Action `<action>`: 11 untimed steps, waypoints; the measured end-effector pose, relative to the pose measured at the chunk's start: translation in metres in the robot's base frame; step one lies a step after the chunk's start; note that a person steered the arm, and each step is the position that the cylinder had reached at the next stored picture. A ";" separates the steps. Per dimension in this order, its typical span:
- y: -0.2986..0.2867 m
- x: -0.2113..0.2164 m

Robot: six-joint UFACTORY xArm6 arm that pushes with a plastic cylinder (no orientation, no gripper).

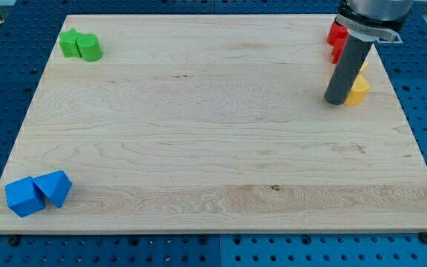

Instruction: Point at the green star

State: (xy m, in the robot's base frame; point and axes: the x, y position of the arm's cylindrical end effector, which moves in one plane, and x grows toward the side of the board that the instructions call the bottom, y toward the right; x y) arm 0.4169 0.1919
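The green star (70,41) lies at the view's top left corner of the wooden board (221,133), touching a green rounded block (90,48) on its right. My tip (335,101) rests on the board at the view's top right, far from the green star. It stands just left of a yellow block (359,90) and below the red blocks (337,35), which the rod partly hides.
Two blue blocks sit together at the view's bottom left: a blue cube (24,196) and a blue wedge-like block (55,187). A blue pegboard table (6,89) surrounds the board.
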 end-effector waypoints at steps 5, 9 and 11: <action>-0.157 -0.125; -0.372 -0.182; -0.446 -0.182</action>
